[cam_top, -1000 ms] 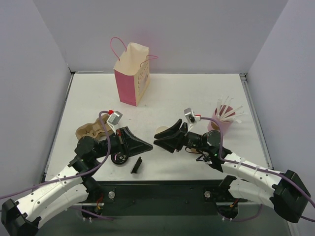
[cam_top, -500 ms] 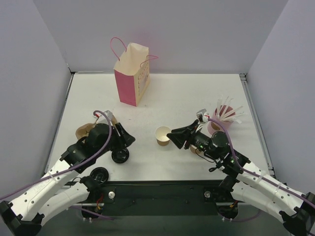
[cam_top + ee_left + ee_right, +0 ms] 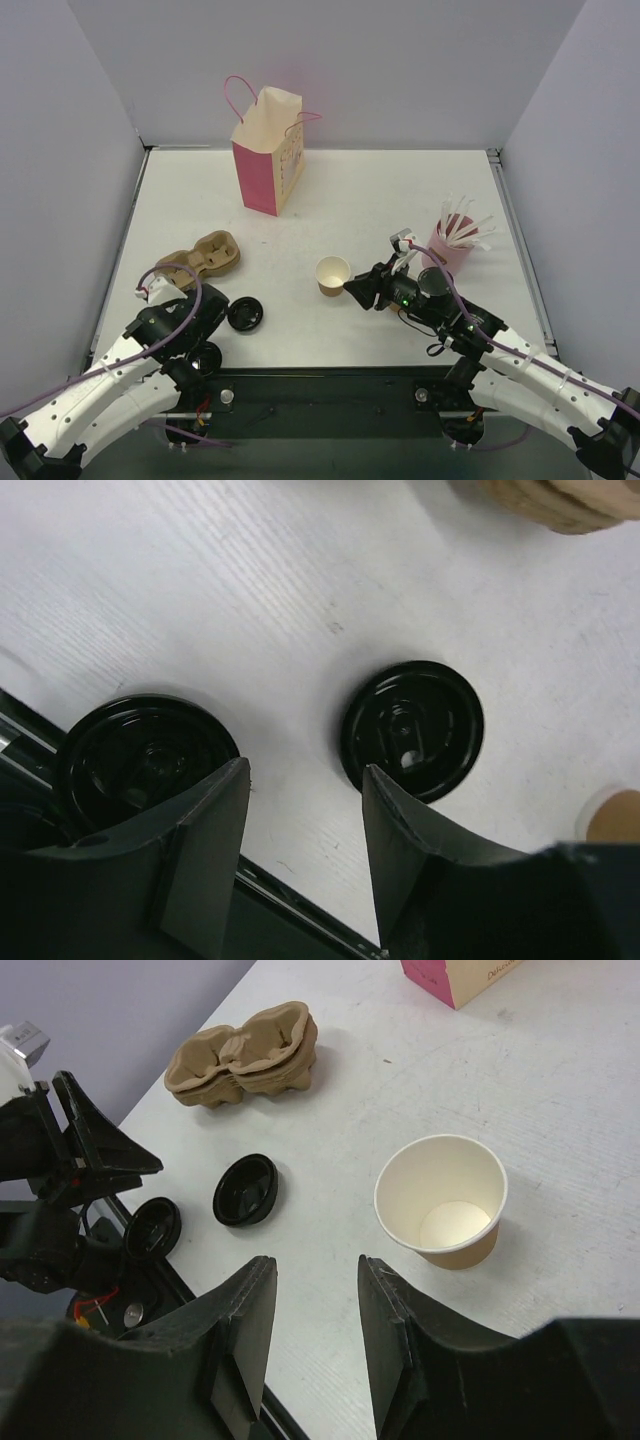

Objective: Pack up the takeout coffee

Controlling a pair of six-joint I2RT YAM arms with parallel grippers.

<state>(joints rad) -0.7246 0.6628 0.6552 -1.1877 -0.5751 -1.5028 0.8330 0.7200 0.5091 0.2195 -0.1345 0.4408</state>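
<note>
The left gripper (image 3: 305, 780) is hanging over the table (image 3: 250, 600) with its fingers (image 3: 205, 830) spread wide, gripping nothing. A loose black lid (image 3: 412, 730) is lying flat just past them, and a second lid (image 3: 145, 765) is sitting at the table's near edge. The right gripper (image 3: 317, 1270) is also gaping and empty, just beside an open kraft cup (image 3: 440, 1205) that is standing upright, untouched. A pulp cup carrier (image 3: 245, 1055) and a pink-and-cream paper bag (image 3: 268, 150) are sitting farther off. Where the lidded takeout coffee is standing, I cannot tell.
</note>
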